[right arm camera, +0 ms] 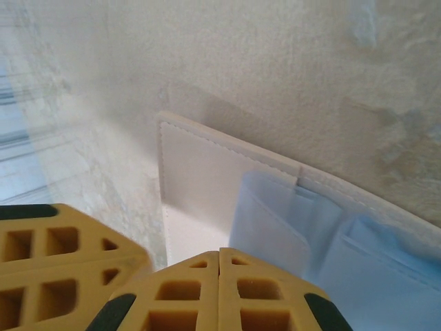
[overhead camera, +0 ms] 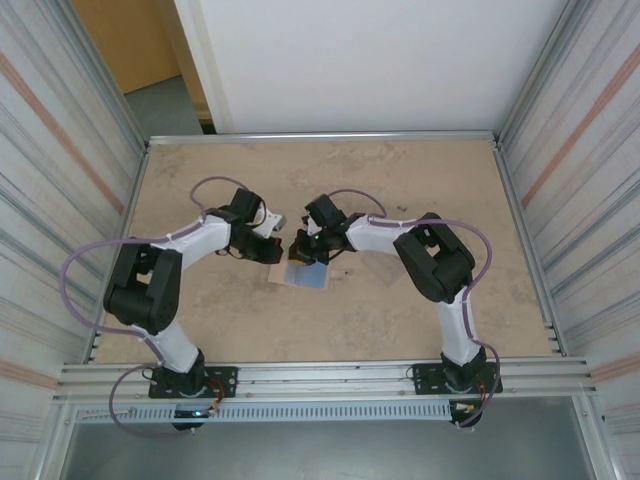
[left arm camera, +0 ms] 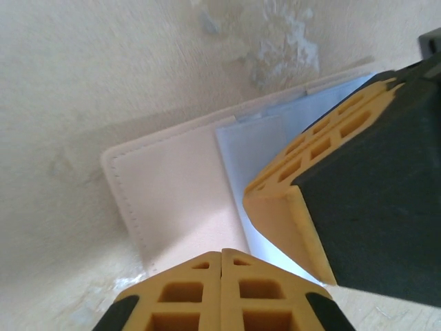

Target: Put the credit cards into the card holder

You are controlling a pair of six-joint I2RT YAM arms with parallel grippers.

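Left gripper and right gripper, both closed, hang side by side over the opened card holder just beneath them on the worktop.

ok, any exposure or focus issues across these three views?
Top external: evenly lit, sharp, card holder tiny. Left wrist: its beige washed near white, edges soft. Right wrist: table bleached at left, pockets slightly blurred.

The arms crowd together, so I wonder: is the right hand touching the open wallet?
Cannot tell. In the left wrist view, the right hand overlaps the blue pocket of the card holder, but neither contact nor gap shows plainly.
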